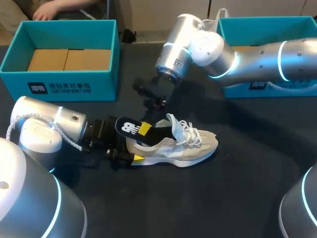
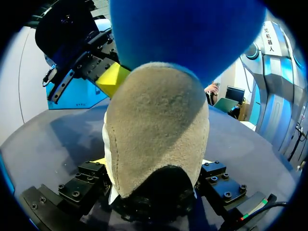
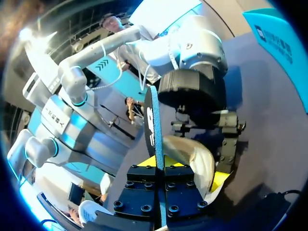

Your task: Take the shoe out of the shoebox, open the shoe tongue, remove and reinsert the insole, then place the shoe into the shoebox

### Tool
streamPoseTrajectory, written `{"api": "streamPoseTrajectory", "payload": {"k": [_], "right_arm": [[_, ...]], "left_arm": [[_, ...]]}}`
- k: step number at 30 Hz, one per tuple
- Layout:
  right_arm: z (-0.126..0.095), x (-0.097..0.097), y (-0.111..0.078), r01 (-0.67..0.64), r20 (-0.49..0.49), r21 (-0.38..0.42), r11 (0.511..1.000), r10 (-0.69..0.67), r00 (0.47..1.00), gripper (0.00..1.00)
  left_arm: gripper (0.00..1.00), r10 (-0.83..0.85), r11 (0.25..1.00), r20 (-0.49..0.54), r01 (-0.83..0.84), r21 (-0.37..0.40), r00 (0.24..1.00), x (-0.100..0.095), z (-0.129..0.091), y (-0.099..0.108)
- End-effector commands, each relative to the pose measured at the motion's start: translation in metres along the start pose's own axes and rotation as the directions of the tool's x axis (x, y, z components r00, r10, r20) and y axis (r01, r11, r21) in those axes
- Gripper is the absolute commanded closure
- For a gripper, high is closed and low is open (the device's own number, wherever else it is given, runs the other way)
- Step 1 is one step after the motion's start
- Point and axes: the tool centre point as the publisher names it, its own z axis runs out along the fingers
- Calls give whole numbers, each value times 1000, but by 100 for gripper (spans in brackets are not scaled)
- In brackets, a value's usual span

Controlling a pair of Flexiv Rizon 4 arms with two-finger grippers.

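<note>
A beige and white shoe [image 1: 185, 145] stands upright on the dark table, toe to the right. My left gripper [image 1: 128, 150] holds its heel [image 2: 159, 130], one finger [image 2: 89, 180] on each side of it. A black and blue insole [image 1: 130, 128] sticks up out of the heel opening. My right gripper [image 1: 144, 129] comes down from above and is shut on it. In the right wrist view the insole [image 3: 154, 125] stands edge-on between the right gripper's [image 3: 160, 175] fingers, with the shoe [image 3: 195, 161] and left gripper [image 3: 226, 144] just beyond. The insole [image 2: 183, 33] looms over the heel.
An open teal shoebox [image 1: 17, 52] with cardboard in it stands at the back left. A second teal box [image 1: 257, 25] is at the back right, partly behind my right arm [image 1: 257, 59]. Bare table lies in front of the shoe.
</note>
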Motion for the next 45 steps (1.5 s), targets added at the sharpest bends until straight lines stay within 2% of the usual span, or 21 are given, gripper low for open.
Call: {"api": "streamPoseTrajectory", "payload": {"k": [1, 6, 12, 22, 25, 45], "right_arm": [[-7, 19, 7, 20, 82, -17, 1000, -19, 996, 100], [-20, 25, 23, 83, 215, -75, 994, -65, 974, 100], [-37, 25, 47, 197, 360, -149, 969, -132, 923, 100], [-69, 33, 73, 263, 481, -226, 938, -127, 868, 100], [-79, 33, 80, 297, 515, -216, 930, -149, 844, 100], [-79, 33, 80, 297, 515, -216, 930, -149, 844, 100]], "left_arm": [[100, -1, 1000, -2, 1, -4, 1000, 0, 1, 1], [100, -1, 1000, -2, 1, -4, 1000, 0, 1, 1], [100, -1, 1000, -2, 1, -4, 1000, 0, 1, 1], [100, -1, 1000, -2, 1, -4, 1000, 0, 1, 1], [100, -1, 1000, -2, 1, -4, 1000, 0, 1, 1], [100, -1, 1000, -2, 1, -4, 1000, 0, 1, 1]]}}
